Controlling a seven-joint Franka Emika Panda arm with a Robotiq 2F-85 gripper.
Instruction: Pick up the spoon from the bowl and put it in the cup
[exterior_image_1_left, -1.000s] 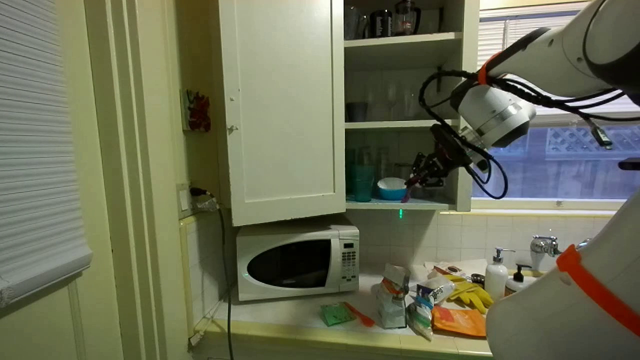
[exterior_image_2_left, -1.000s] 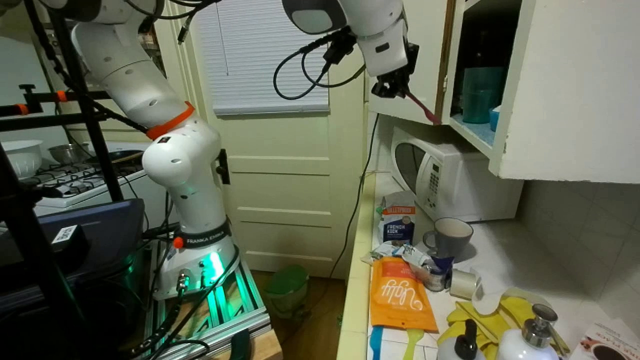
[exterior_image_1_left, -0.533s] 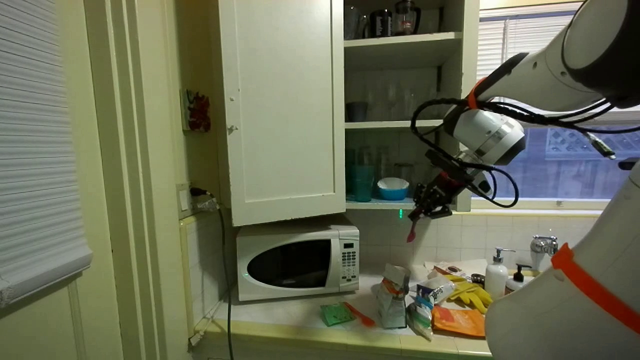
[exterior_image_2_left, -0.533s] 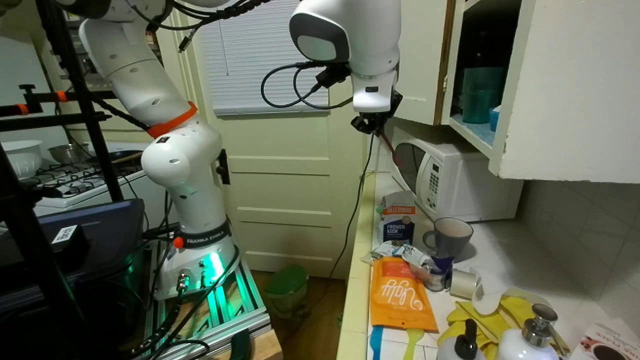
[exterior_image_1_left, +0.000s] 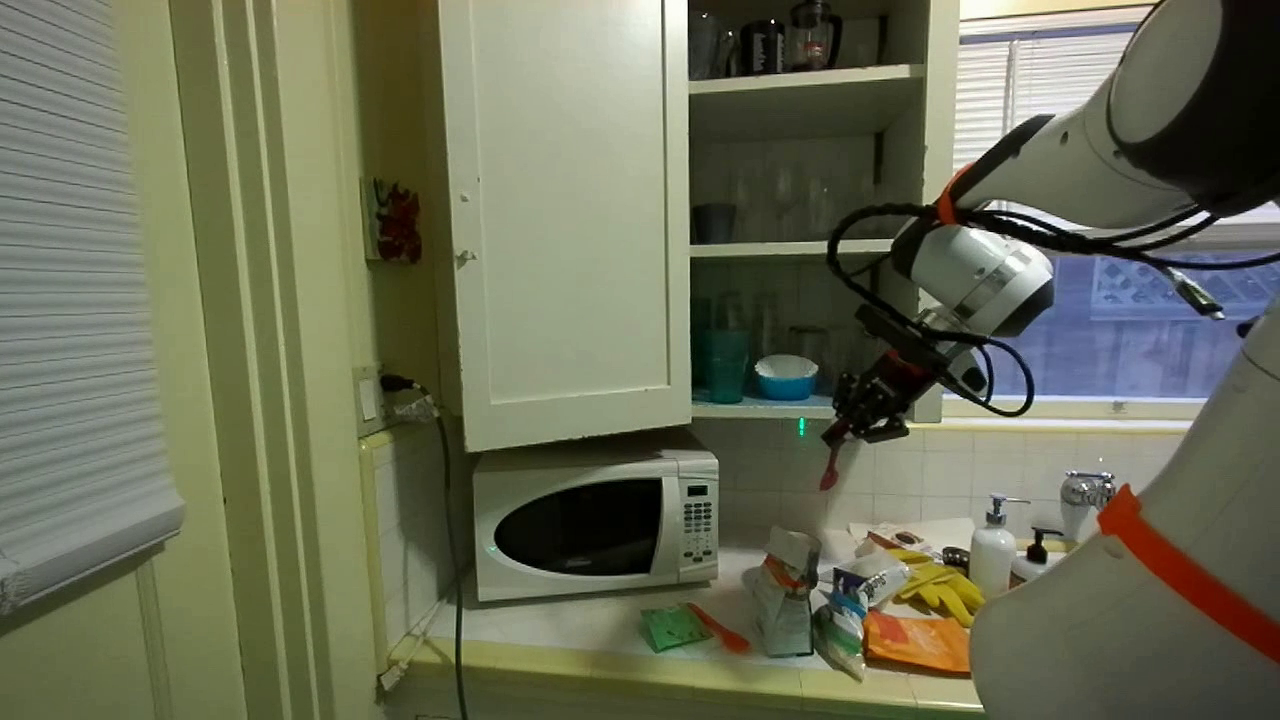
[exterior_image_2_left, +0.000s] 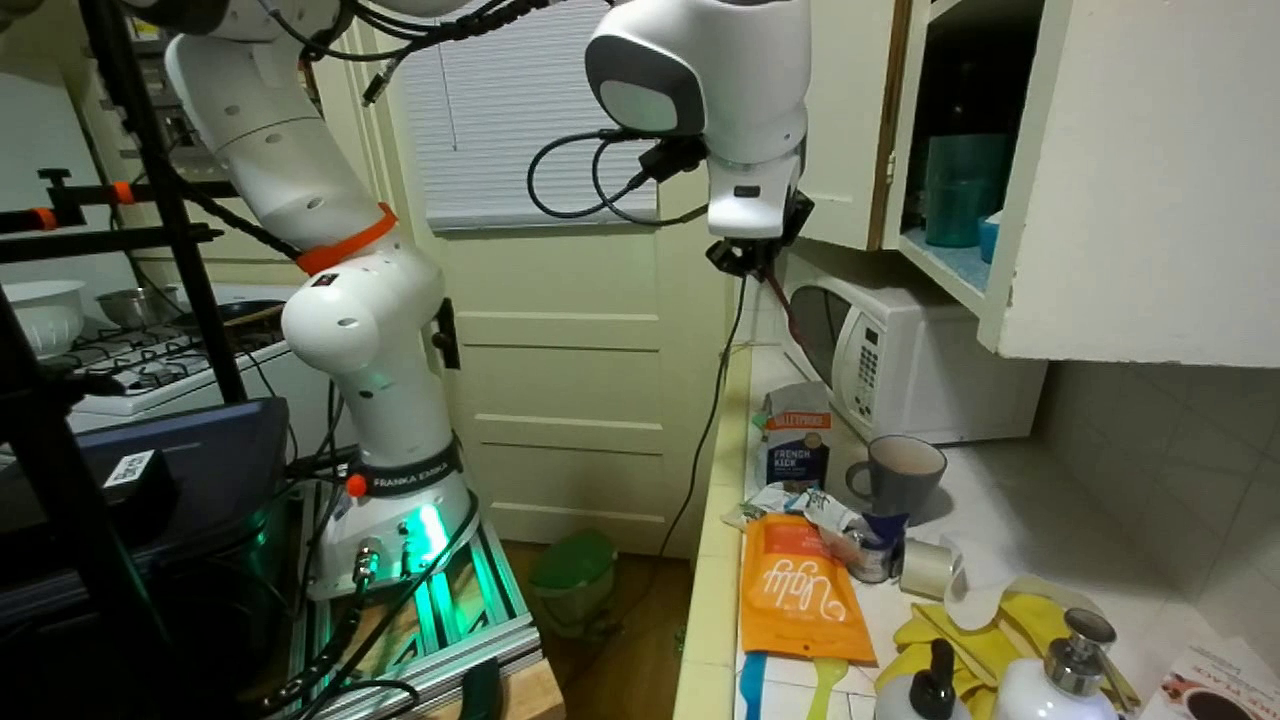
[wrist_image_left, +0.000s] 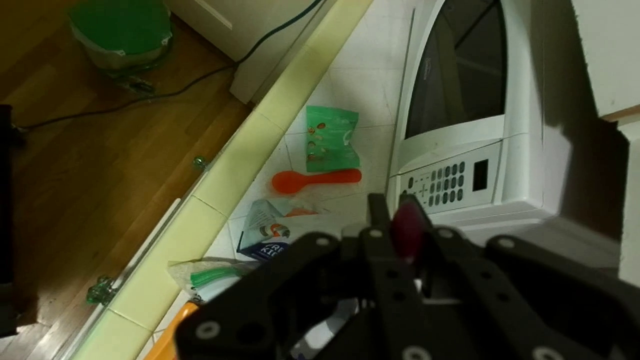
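The slim red spoon is in my gripper, hanging bowl-end down above the counter. It also shows in an exterior view, and its handle shows dark red between the fingers in the wrist view. My gripper is shut on it, below and in front of the cupboard shelf. The small teal-blue bowl with a white inside stands on the lowest cupboard shelf, apart from my gripper; only its edge shows in an exterior view. A grey mug stands upright on the counter near the microwave.
The white microwave stands below the open cupboard door. A second, orange spoon lies by a green packet. A coffee bag, orange pouch and yellow gloves crowd the counter. Teal cups stand beside the bowl.
My gripper has moved down and away from the bowl and shelf with the spoon in it, the spoon now pointing more steeply down. In the last half second it has barely moved.
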